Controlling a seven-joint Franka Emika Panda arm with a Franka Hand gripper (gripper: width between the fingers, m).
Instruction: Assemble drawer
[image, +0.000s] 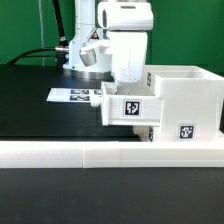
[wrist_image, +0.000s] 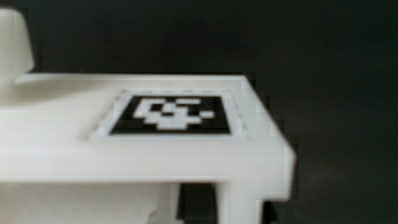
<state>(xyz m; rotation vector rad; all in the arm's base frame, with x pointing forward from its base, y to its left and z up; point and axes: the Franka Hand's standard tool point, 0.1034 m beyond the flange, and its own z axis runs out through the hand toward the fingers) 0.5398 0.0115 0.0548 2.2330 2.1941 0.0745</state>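
The white housing (image: 188, 92) stands at the exterior view's right. An upper tray (image: 125, 110) with a square tag juts out of it toward the exterior view's left, about level with its upper slot. A lower tray (image: 186, 131) with its own tag sits low in the housing. My gripper (image: 128, 88) comes straight down onto the upper tray, and its fingertips are hidden behind the tray wall. In the wrist view the tray's tagged face (wrist_image: 169, 113) fills the left and lower part of the frame. A dark finger (wrist_image: 196, 205) shows against the tray's white wall. The jaws look shut on that wall.
The long low white rail (image: 100, 152) runs across the front of the black table. The marker board (image: 78, 96) lies flat behind the upper tray, at the exterior view's left. A green wall stands behind the arm's base.
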